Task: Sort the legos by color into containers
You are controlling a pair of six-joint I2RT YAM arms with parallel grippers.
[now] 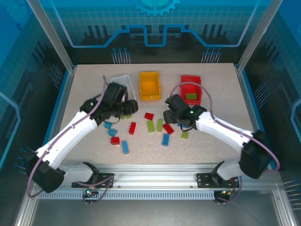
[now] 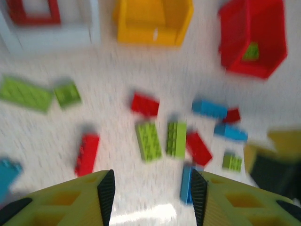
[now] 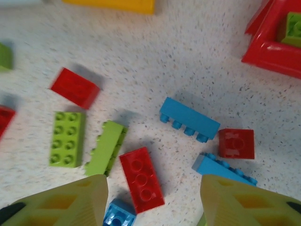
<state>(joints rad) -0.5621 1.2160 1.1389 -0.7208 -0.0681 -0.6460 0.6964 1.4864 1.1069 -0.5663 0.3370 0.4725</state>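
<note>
Right gripper (image 3: pixel 153 184) hangs half open, empty, w/ a red lego (image 3: pixel 141 180) flat on the table (image 3: pixel 211 61) btwn its jaws, long side pointing mostly away from it, red bin (image 3: pixel 268 49) off up-right; left gripper (image 2: pixel 150 188) open & empty too.

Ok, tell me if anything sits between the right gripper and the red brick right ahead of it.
Nothing visible does. The red brick lies uncovered, framed by the open right gripper. A small blue brick crowds its near corner and a lime brick on edge lies close alongside; either might get caught in the grasp.
</note>
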